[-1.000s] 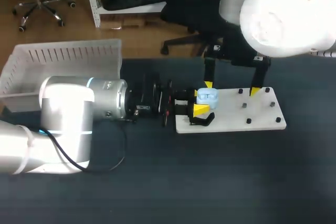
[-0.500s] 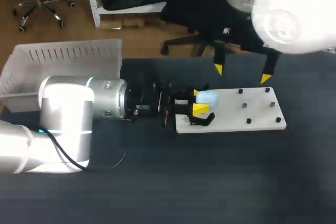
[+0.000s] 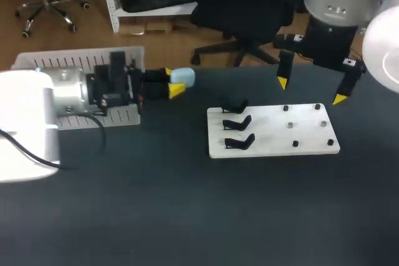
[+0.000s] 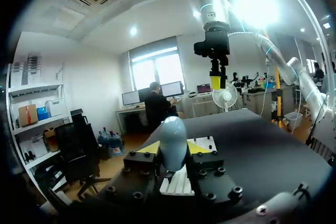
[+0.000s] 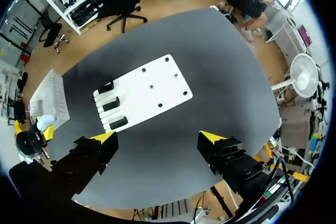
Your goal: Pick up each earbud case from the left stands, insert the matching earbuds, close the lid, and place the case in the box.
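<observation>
left arm (image 3: 68, 91) carried earbud case (image 3: 182, 76) toward half-hidden box (image 3: 62, 61)

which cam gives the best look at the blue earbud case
The left wrist view: the blue earbud case sits large and close, clamped between the left tool's yellow tips. The head view shows it small, near the box; the right wrist view shows only a far-off pale speck.

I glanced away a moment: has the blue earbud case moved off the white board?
Yes. The case has left the board's black stands and travelled left; it now hangs beside the box, clear of the board.
</observation>
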### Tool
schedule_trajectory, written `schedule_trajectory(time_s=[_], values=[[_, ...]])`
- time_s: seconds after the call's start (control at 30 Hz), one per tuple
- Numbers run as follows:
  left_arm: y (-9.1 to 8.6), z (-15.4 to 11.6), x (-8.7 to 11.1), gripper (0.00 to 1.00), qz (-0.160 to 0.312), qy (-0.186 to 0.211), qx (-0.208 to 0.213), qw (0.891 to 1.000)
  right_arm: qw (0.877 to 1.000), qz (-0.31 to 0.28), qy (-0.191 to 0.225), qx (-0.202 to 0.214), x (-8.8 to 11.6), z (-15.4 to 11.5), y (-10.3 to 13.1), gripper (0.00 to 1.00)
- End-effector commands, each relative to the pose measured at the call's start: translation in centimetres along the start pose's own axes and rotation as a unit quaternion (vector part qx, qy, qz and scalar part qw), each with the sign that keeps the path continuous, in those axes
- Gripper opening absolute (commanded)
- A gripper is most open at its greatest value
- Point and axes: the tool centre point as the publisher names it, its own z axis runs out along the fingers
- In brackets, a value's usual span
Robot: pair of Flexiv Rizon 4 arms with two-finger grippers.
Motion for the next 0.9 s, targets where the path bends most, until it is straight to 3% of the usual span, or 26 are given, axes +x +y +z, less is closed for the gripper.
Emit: schedule_trajectory(time_s=[0.03,0.2,0.37,0.5,0.7,0.87,0.9], values=[[2.4,-6.2,-2.7,0.00,0.025,0.003,-0.172,0.985,1.000,0.001,-0.009,-0.003,0.3,0.0,-0.2,1.00],[6.6,-9.5,-2.6,0.00,0.008,0.002,-0.239,0.971,1.000,0.001,-0.009,-0.003,0.3,0.0,-0.2,1.00],[9.2,-12.0,-1.5,0.00,-0.013,0.019,-0.286,0.958,1.000,0.001,-0.009,-0.003,0.3,0.0,-0.2,1.00],[10.4,-13.6,-0.2,0.00,-0.024,0.052,-0.305,0.951,1.000,0.001,-0.009,-0.003,0.3,0.0,-0.2,1.00],[12.0,-15.4,2.9,0.00,-0.084,0.071,-0.344,0.933,1.000,0.001,-0.009,-0.003,0.3,0.0,-0.2,1.00],[12.6,-16.0,3.6,0.00,-0.092,0.091,-0.351,0.927,1.000,0.001,-0.009,-0.003,0.3,0.0,-0.2,1.00],[12.6,-16.1,3.7,0.09,-0.092,0.094,-0.354,0.926,1.000,0.001,-0.009,-0.003,0.3,0.0,-0.2,1.00]])
